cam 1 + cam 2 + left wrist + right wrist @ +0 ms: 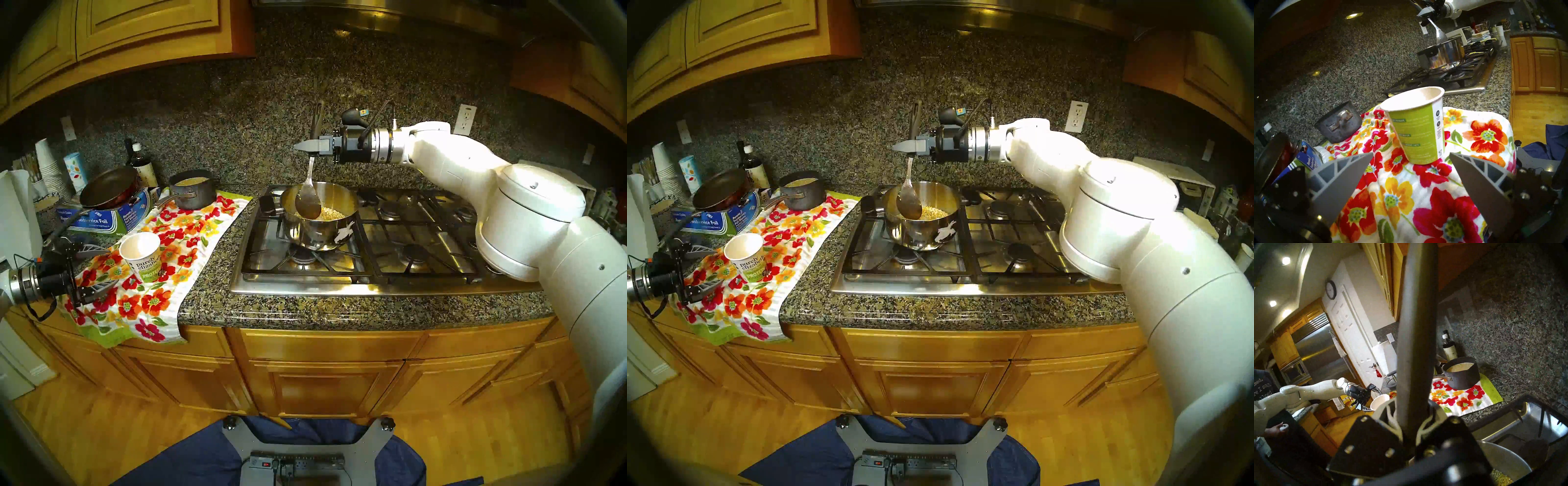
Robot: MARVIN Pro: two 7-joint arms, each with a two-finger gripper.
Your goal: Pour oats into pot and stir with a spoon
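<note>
Granite counter and a gas stove (390, 271) fill your view, and the pot (319, 220) on the stove's front left burner is the landmark. Your oats (334, 213) already lie in the pot, so pouring looks done and stirring is the step in hand. Your right gripper (314, 146), above the pot, has its fingers pressed on the spoon (308, 200) handle; the spoon bowl hangs inside the pot, just over the oats. Next you likely need to lower it into the flakes and sweep round without knocking the pot wall. Left of the pot stands one paper cup (142, 256) on one flowered towel (190, 244); your left gripper (1410, 157), fingers spread and empty, waits beside it. Count two pots, one frying pan (108, 191).
</note>
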